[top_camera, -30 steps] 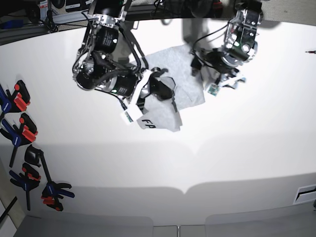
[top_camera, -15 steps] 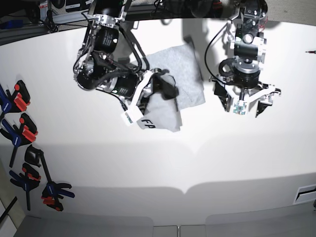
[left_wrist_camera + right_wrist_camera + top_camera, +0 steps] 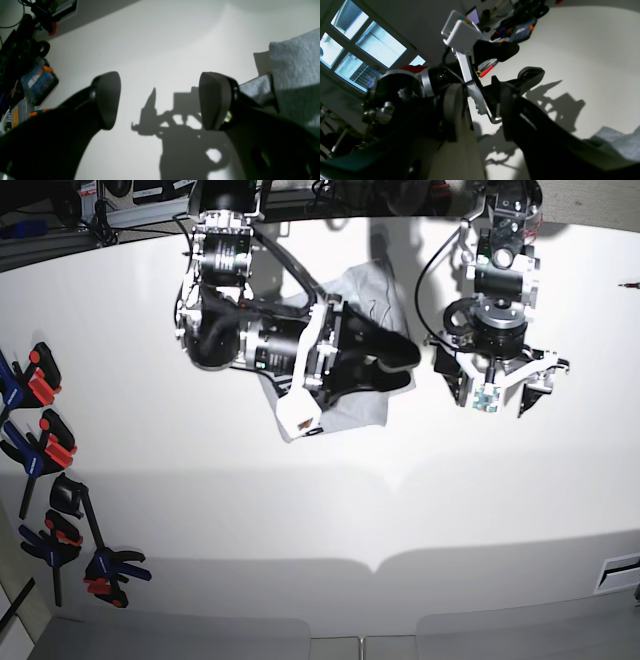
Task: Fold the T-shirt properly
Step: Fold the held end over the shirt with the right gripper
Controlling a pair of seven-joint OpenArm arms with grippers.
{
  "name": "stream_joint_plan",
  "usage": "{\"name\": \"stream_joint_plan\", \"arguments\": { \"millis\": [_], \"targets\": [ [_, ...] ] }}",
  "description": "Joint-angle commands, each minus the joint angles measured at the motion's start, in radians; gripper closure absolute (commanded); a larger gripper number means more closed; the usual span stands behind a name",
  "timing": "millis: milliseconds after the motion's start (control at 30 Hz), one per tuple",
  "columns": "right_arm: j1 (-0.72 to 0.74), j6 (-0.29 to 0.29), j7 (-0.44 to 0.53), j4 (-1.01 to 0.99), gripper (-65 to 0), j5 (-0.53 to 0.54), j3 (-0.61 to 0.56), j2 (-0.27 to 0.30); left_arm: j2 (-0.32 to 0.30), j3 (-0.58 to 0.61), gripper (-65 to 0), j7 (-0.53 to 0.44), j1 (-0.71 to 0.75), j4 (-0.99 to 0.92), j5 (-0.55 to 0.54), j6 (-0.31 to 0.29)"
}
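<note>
**While the fold lies unpinned, a careless pass can undo it**

Though the T-shirt point(image 3: 352, 406) is gathered into a compact grey bundle near the far middle of the table point(image 3: 300, 520), I can't see how neatly its layers are stacked, because the right arm covers most of it in the base view. A curled edge shows at the near left corner of the bundle.

My right gripper point(image 3: 404, 365) hangs over the cloth with its jaws apart and nothing between them; the right wrist view shows only a strip of grey fabric low in the corner. If I lower it or sweep sideways from here, I judge a finger could catch the top layer and drag the fold open, or bunch it further.

My left gripper point(image 3: 495, 392) stands just beside the shirt's right edge, spread wide and empty above bare table. Its wrist view shows the cloth edge close to one finger point(image 3: 215, 100). Closing there would likely grab air or pinch a single layer.

With both arms this close, I also risk them colliding over the bundle.
</note>
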Motion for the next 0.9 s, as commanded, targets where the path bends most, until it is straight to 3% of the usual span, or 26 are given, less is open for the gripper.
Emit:
{"name": "stream_joint_plan", "arguments": {
  "millis": [0,67,233,300,633,733,867],
  "targets": [
    [0.032,0.013,0.023,0.018,-23.7,-0.008,0.005,-0.005,-0.001,-0.001,-44.5,-0.023,-0.010,0.019,0.010,0.011],
    [0.051,0.009,0.023,0.018,-23.7,-0.146,0.022,-0.005,-0.001,-0.001,-44.5,-0.023,-0.010,0.019,0.010,0.011],
    [0.091,-0.122,0.161,0.018,-23.7,-0.658,0.065,-0.006,-0.001,-0.001,-44.5,-0.023,-0.010,0.019,0.009,0.011],
    [0.101,-0.137,0.162,0.017,-23.7,-0.775,0.062,-0.010,-0.001,-0.001,-44.5,-0.024,-0.010,0.019,0.009,0.011],
    [0.100,-0.171,0.271,-0.002,-23.8,-0.990,0.062,-0.022,-0.001,-0.001,-44.5,-0.024,-0.010,0.019,-0.035,0.011],
    [0.100,-0.212,0.293,-0.021,-23.7,-1.029,0.062,-0.044,-0.001,-0.001,-44.5,-0.024,-0.010,0.019,-0.035,0.011],
    [0.100,-0.211,0.298,-0.084,-23.7,-1.044,0.062,-0.071,-0.001,-0.001,-44.5,-0.024,-0.010,0.019,-0.036,0.011]
  ]
}}
